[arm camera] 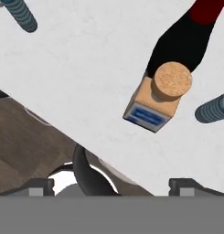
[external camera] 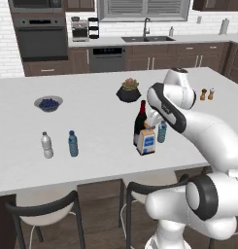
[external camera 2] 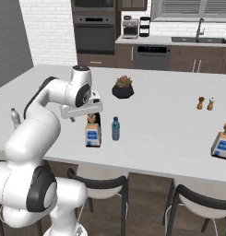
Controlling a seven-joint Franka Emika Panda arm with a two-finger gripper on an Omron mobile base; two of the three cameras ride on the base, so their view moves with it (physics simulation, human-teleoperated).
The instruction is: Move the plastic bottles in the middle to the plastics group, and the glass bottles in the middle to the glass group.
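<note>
A white robot arm reaches over a pale kitchen island counter (external camera: 91, 146), its pincer (arm camera: 111, 185) spread wide and empty, hanging above the cluster of bottles in the middle, near the counter's front edge. Directly under the hand stands the squarish bottle (arm camera: 155, 98) with a cork top and a blue-white label; the tall dark wine bottle (external camera: 140, 118) with a red top rises just behind it, and the small pale blue water bottle (external camera 2: 115, 128) stands just beside the pair. Well apart to the left along the front of the counter stand the two small bottles of the plastics group: a whitish-grey bottle (external camera: 46, 145) and a deeper blue bottle (external camera: 73, 143), near each other. At the far right end of the counter, in the right base view, another squarish labelled bottle (external camera 2: 222, 143) stands alone. Farther back sit a bowl of blueberries (external camera: 48, 103), a potted plant (external camera: 129, 91) in a dark bowl, and a pair of shakers (external camera: 207, 94)
</note>
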